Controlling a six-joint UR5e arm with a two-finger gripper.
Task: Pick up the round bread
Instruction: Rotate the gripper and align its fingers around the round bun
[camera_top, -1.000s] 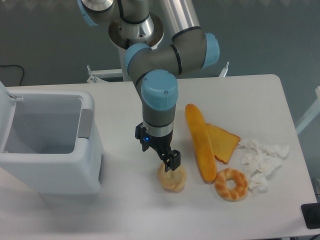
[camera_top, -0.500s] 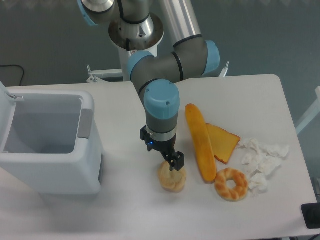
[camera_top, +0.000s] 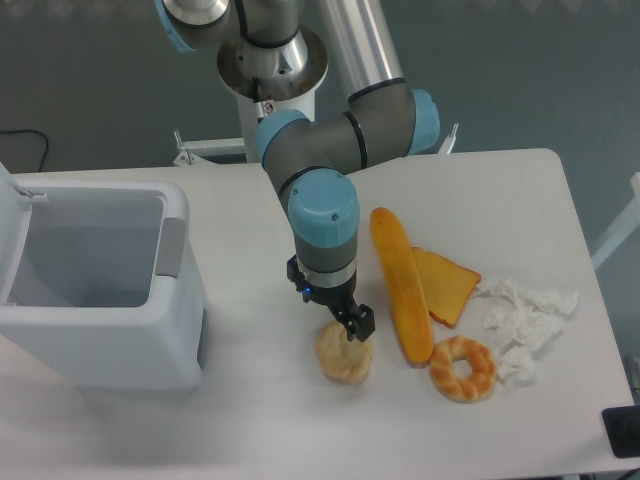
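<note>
The jaws (camera_top: 355, 330) (open) are well above the round bread (camera_top: 344, 355), bread below on the counter (camera_top: 250, 420); approach step, later closing firmly then lifting

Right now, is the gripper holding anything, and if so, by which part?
No, it is holding nothing. The gripper is well above the small pale-tan round bread, which sits on the white table, and its jaws are open.
</note>
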